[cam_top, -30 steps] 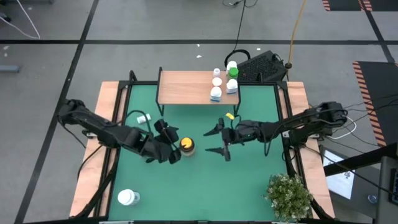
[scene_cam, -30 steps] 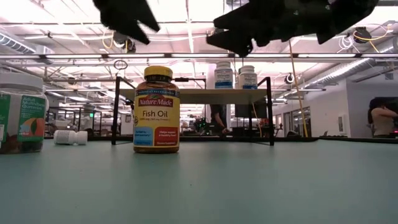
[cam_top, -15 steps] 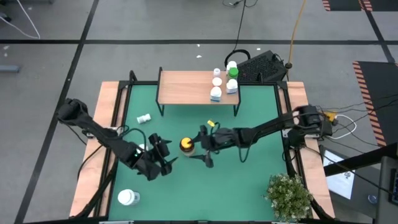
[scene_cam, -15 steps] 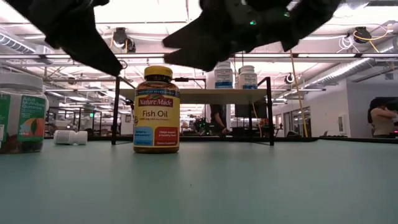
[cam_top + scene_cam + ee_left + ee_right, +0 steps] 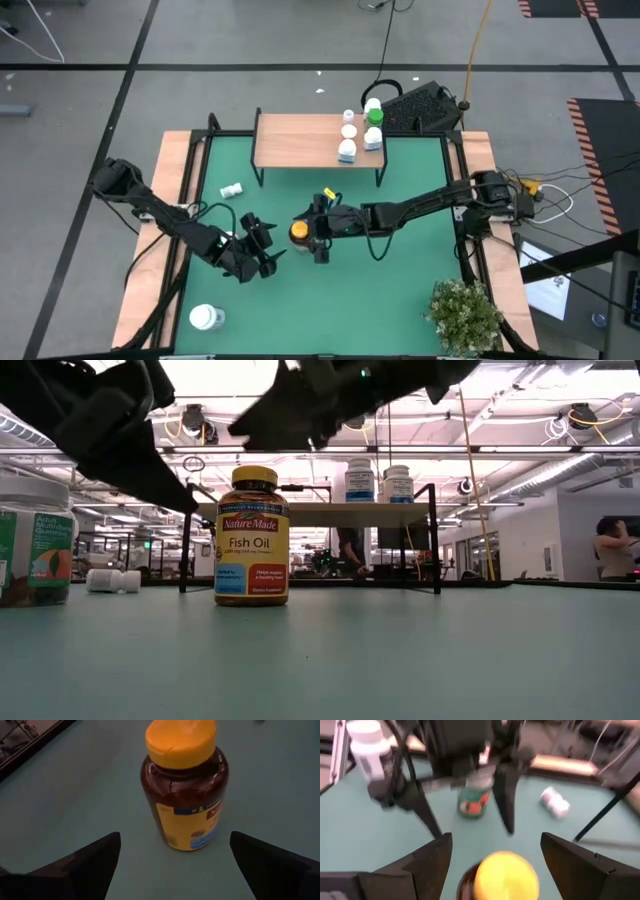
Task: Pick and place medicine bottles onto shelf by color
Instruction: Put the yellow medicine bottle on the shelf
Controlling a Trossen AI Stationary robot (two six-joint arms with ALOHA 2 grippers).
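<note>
High view: right pincer, fingers spread wide, flanks the upright amber yellow-capped bottle on the green counter; left pincer, also wide, hovers nearby.

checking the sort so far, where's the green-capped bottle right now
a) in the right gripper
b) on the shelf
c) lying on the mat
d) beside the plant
b: the green-capped bottle stands on the shelf among white bottles; the right gripper is open at the amber bottle.
</note>
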